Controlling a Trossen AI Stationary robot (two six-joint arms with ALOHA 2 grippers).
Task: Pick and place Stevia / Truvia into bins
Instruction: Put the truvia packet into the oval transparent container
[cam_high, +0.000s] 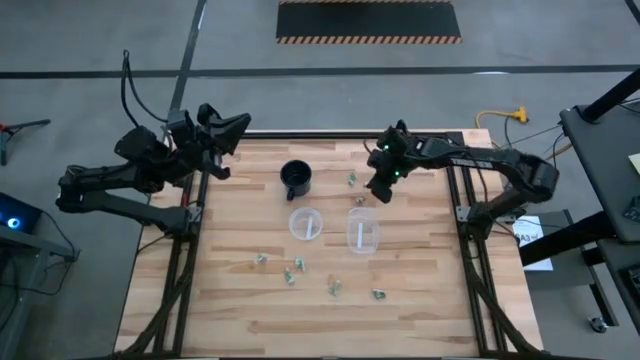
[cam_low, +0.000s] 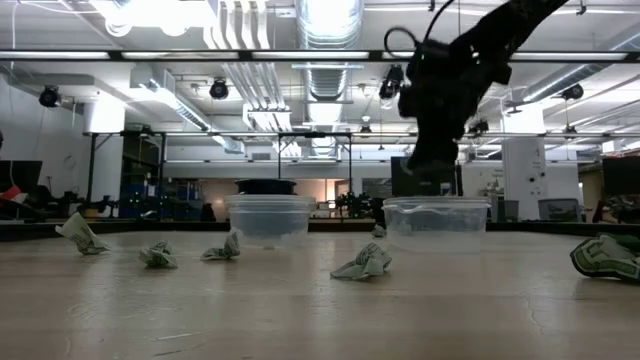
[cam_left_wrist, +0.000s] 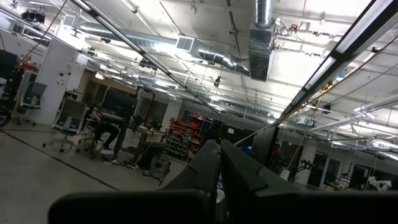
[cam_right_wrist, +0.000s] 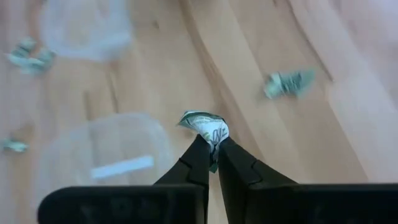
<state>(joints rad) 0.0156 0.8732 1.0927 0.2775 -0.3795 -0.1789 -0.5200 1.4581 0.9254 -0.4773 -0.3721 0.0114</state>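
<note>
Paper packet: green and white, crumpled, tiny. One Stevia packet is pinched in the right pincer, up in the air, off the wooden worktop.
Right pincer: its two dark fingers are squeezed together on the low edge of the packet. Most of the paper sticks out past the tips.
Where it is: the right pincer hangs just behind the right clear cup, on the far side of it. The packet is not over the cup yet, I think.
How it handles: I think it is very light and soft. It bends and does not break. It could slip out, since only a thin edge is held. A hard squeeze will not hurt it.
Where to hold: the puffy middle of a crumpled packet looks best to me, because the fingers get more paper there.
Other packets: one lies near the black mug. Five more lie on the near part of the worktop, like this one and this one.
Cups: the left clear cup stands beside the right one. Each shows a pale strip inside; I cannot tell what it is.
Left pincer: the left pincer waits off the far left corner of the worktop, pointing up at the room. Its fingers are together and hold nothing.
Next: I think the right arm needs to move over a cup and let go.
</note>
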